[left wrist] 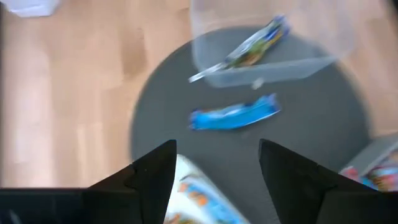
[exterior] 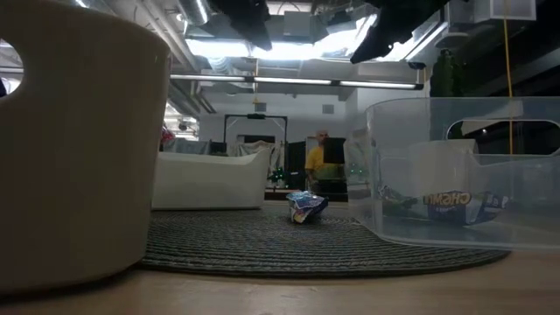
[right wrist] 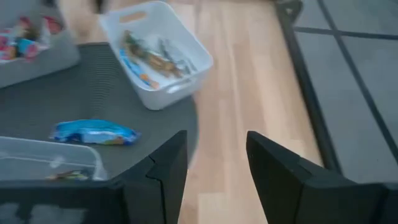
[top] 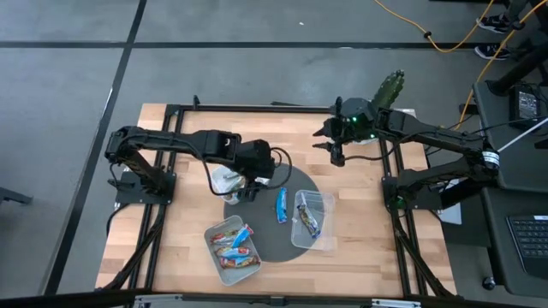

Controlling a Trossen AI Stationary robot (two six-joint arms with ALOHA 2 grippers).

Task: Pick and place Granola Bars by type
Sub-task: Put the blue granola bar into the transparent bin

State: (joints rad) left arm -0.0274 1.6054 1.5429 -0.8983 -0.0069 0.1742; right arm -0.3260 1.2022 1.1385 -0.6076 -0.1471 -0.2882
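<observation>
Beside the round grey mat (top: 282, 218) sit three tubs holding wrapped bars; one blue bar (top: 281, 205) lies loose at the mat's centre; light, slippery, crinkly, best pinched across its middle; left tool (top: 244, 190) hangs released over the mat's edge; right tool (top: 336, 152) waits beyond, half-open, empty.

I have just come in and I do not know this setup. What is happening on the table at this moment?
Two robot arms are sorting granola bars into tubs. The left gripper hangs with open fingers over the white tub of bars at the round grey mat's edge. One blue bar lies loose on the mat, between a tub holding several bars and a clear tub holding one. The right gripper waits, empty, near the table's far edge.
</observation>
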